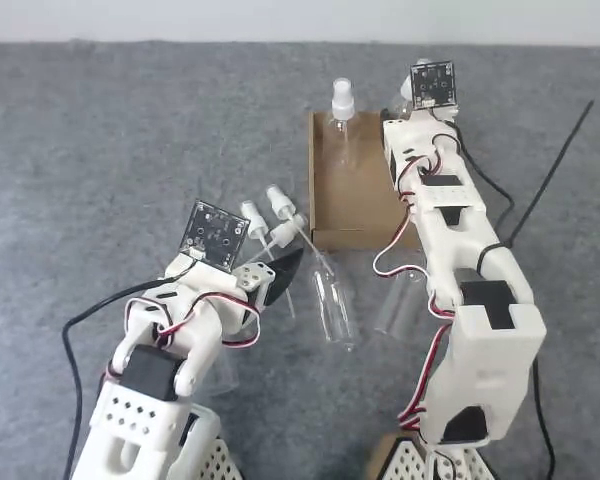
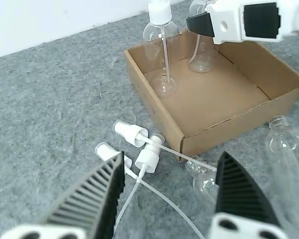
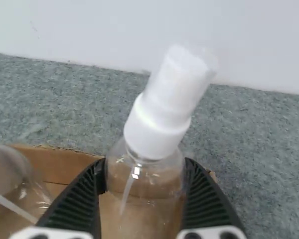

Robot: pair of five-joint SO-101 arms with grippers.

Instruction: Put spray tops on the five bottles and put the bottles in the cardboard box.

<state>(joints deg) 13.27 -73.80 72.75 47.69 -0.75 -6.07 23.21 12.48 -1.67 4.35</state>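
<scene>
The right gripper, its arm stretched forward, clasps a clear round plastic bottle with a white spray top, upright inside the shallow brown cardboard box by its far wall. The left gripper hangs spread above loose white long-tubed spray tops on fuzzy grey felt beside the box

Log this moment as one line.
left gripper open near spray tops | right gripper shut on capped bottle in cardboard box | second capped bottle standing in box | uncapped bottles beside box
</scene>
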